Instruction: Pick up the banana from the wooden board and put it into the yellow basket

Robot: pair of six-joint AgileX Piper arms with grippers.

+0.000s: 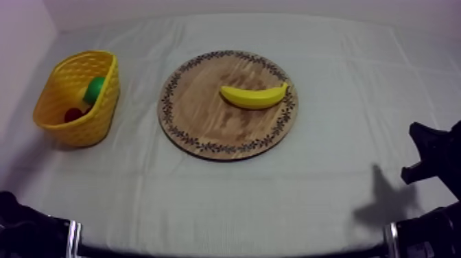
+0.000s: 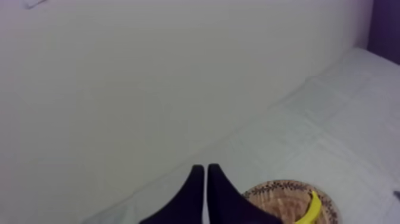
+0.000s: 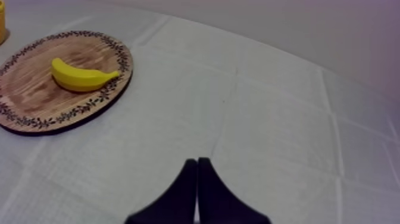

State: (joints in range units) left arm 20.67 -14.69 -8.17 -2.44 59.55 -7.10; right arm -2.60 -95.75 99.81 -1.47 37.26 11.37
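Banana (image 1: 254,97), a curved yellow toy fruit, lies on its side on the right half of the round wooden board with a patterned rim (image 1: 206,123). Its upturned tip is near the rim but inside it. Open grey-white cloth (image 1: 322,192) surrounds the board on every side, and a strip of it separates the board from the yellow woven basket (image 1: 92,127) at the left. The basket holds a green fruit (image 1: 95,89) and a small red fruit (image 1: 73,114). Well apart from the banana, over bare cloth, the right gripper (image 3: 197,161) has its fingers pressed together in a narrow wedge, holding nothing. The left gripper (image 2: 205,168) is likewise closed to an empty wedge, with the board's edge just beyond it.
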